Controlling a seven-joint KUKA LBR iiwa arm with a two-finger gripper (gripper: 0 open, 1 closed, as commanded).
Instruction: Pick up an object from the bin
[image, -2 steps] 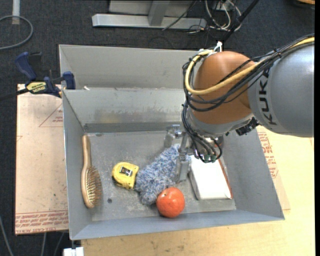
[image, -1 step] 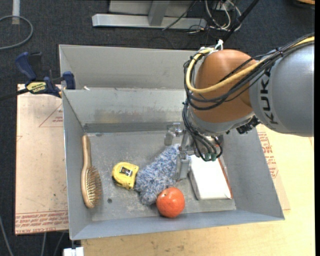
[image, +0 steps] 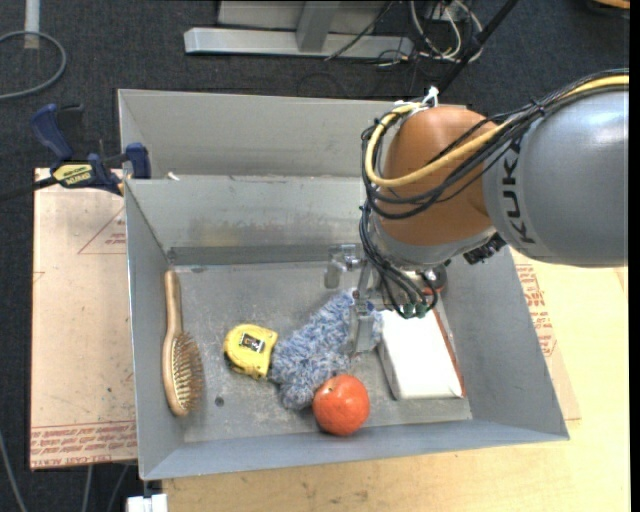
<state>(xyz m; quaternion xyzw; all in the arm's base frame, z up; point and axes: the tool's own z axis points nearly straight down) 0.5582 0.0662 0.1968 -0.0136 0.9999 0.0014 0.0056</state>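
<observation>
Camera view: arm (image: 575, 190) enters from right of frame. Orange wrist cover (image: 435, 175) w/ cables sits upper centre-right. Gripper (image: 362, 322) points down mid-frame, at upper right end of blue-grey fuzzy cloth (image: 312, 352). Wrist hides gripper's top, so open or closed: can't tell. Grey bin (image: 300, 205) holds wooden hairbrush (image: 181, 362) at left, yellow tape measure (image: 250, 350) just left of cloth, orange ball (image: 341, 404) touching cloth's lower end, and white box (image: 420, 362) just right of gripper.

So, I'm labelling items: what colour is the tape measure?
The tape measure is yellow; camera view.

Dark speckled carpet floor (image: 90, 50), grey metal stand foot (image: 300, 38) and tangled cables (image: 440, 35) behind.
</observation>
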